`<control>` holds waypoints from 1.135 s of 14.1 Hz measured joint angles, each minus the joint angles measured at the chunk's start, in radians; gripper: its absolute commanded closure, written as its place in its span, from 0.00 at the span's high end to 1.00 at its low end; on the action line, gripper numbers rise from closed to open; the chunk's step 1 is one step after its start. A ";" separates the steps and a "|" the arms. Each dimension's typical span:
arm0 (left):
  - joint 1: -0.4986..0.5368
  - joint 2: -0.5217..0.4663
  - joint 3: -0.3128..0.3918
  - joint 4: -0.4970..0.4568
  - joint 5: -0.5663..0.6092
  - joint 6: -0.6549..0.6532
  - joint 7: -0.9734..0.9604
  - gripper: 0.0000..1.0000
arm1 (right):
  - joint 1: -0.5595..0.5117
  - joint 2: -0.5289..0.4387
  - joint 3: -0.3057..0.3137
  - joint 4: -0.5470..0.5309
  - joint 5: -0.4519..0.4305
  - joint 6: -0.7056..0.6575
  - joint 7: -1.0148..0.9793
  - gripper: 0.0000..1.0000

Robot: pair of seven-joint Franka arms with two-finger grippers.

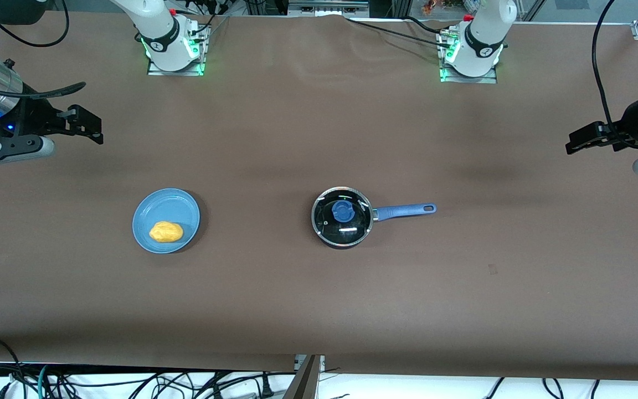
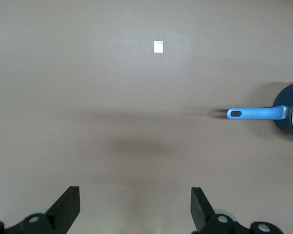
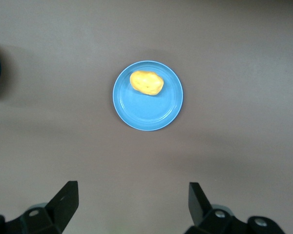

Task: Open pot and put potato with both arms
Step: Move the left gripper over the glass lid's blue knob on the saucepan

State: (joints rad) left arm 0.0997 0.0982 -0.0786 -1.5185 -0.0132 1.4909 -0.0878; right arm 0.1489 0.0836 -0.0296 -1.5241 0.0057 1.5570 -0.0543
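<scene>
Grippers spread wide, both white arms waiting at the table ends.

We see the left gripper (image 2: 135, 209) and right gripper (image 3: 133, 207) empty above bare brown table (image 1: 319, 299); the lumpy yellow-orange potato (image 1: 166, 231) lies on the flat light-blue plate (image 1: 170, 203), well apart from the lidded black saucepan (image 1: 342, 217).

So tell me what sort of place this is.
Probably a robotics lab test bench, not a kitchen: two arms bolted to a table under brown covering, loose cables along its edges, and only a lidded pot and a potato on a blue plate as props.
</scene>
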 measured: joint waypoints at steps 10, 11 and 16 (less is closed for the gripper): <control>-0.140 0.115 -0.021 0.076 -0.019 0.029 -0.118 1.00 | 0.001 0.003 0.003 0.000 0.000 0.001 0.000 1.00; -0.173 0.137 -0.022 0.081 -0.033 0.052 -0.176 1.00 | 0.001 0.003 0.003 0.000 0.000 0.003 0.000 0.99; -0.379 0.248 -0.029 0.086 -0.047 0.265 -0.561 1.00 | 0.001 0.004 0.003 0.000 0.000 0.023 0.000 1.00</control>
State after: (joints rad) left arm -0.2790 0.3463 -0.1076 -1.4329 -0.0604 1.7554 -0.6491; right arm 0.1502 0.0877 -0.0263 -1.5239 0.0057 1.5796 -0.0543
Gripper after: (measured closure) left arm 0.000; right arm 0.000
